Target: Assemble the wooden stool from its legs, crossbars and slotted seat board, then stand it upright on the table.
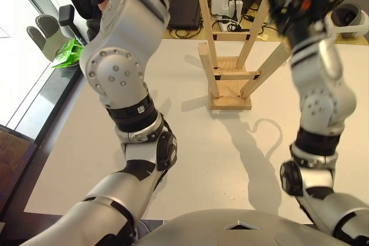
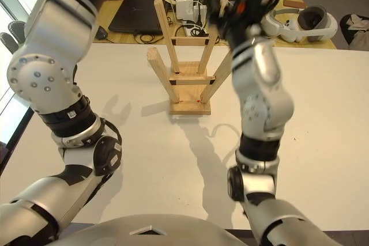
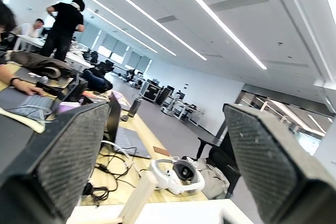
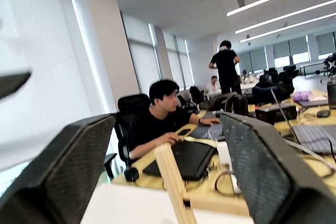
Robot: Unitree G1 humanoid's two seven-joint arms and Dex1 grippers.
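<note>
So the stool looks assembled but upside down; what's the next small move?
Probably swing the right gripper out to the right, away from the stool: the stool sits seat-down, legs up, not yet upright.

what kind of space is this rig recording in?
Likely an open-plan office or lab: ceiling strip lights, a cluttered desk with a laptop and headset, big windows.
</note>
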